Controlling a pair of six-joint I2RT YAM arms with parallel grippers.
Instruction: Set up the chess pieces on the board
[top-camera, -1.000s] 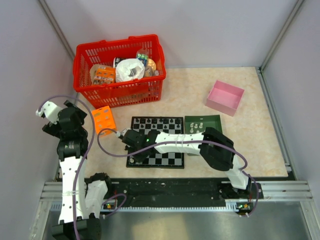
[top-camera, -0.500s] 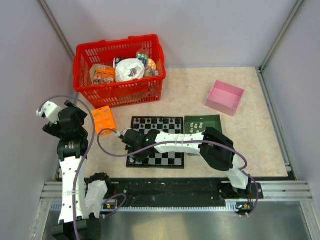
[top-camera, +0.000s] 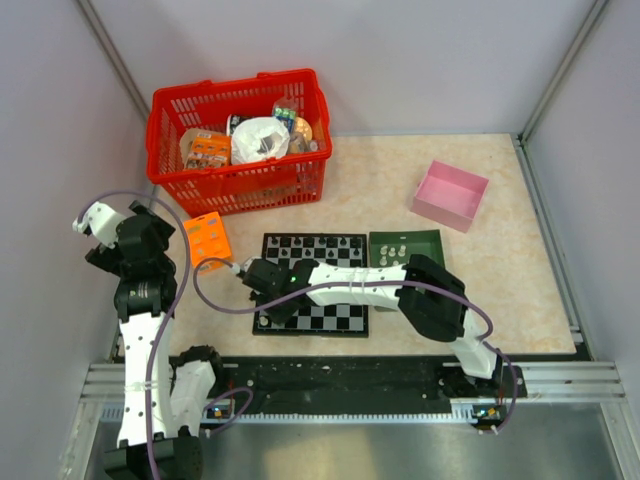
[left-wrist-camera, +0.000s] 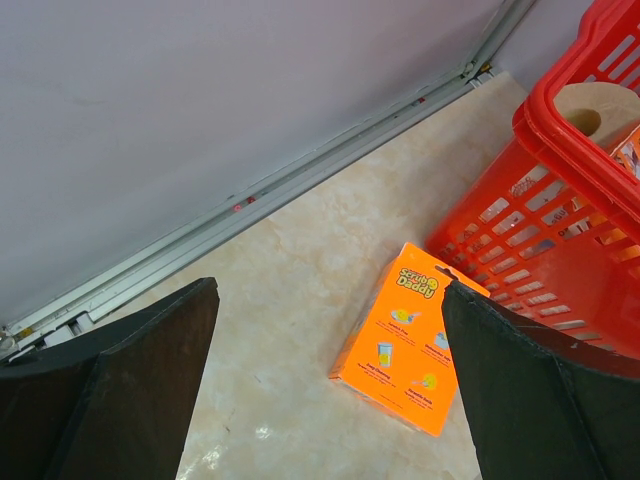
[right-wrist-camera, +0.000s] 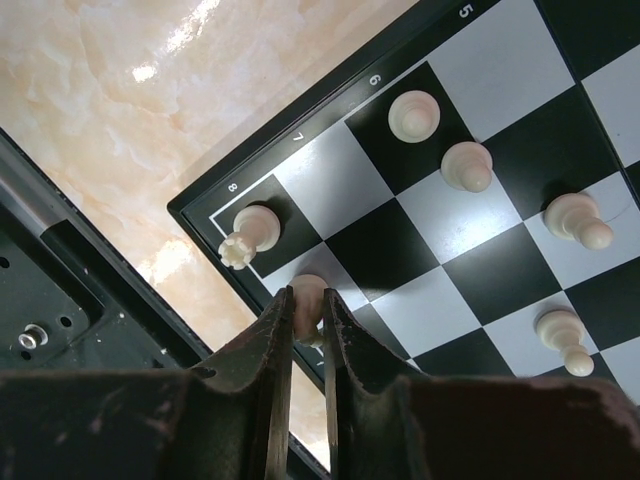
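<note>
Top view: the right arm lies across the board (top-camera: 335, 246), with the right hand (top-camera: 272, 308) at its near-left corner. A green tray (top-camera: 428, 240) sits just beside the board's right edge, an orange box (top-camera: 207, 240) near its left, a red basket (top-camera: 238, 180) behind, and a pink box (top-camera: 450, 195) well apart.

Left wrist view: the left hand (left-wrist-camera: 325, 300) has its fingers wide apart over bare table (left-wrist-camera: 290, 270). The orange box and basket lie to the right.

Right wrist view: the right hand is clamped on a pale piece (right-wrist-camera: 308, 290) at the board's corner. A rook (right-wrist-camera: 248, 230) stands just beside it and four more pieces (right-wrist-camera: 467, 165) further in. A black rail (right-wrist-camera: 60, 330) runs near the board's edge.
</note>
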